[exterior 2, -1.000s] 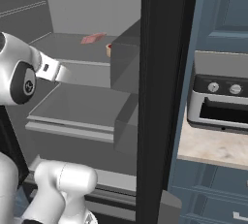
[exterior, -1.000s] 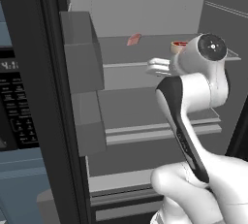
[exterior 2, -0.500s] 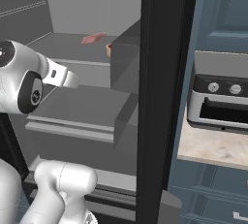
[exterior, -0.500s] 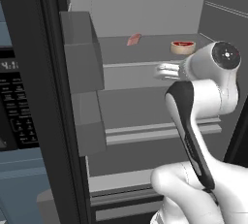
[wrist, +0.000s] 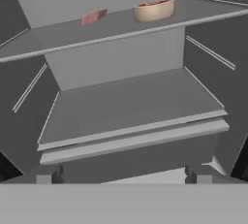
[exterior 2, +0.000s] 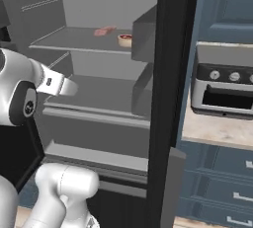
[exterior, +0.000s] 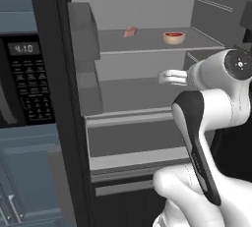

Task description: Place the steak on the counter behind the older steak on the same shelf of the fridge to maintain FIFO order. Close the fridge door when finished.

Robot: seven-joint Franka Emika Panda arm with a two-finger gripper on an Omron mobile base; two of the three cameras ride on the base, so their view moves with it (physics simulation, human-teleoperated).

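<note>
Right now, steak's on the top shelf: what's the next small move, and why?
Probably pull the claw back out of the fridge. It is open, holding nothing; the steak lies on the shelf beside the older steak, and the fridge door stands open.

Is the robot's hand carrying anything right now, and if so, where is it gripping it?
Nothing is held. In the hand view the tool stands open and bare, while the steak and the older steak both lie on the top shelf.
</note>
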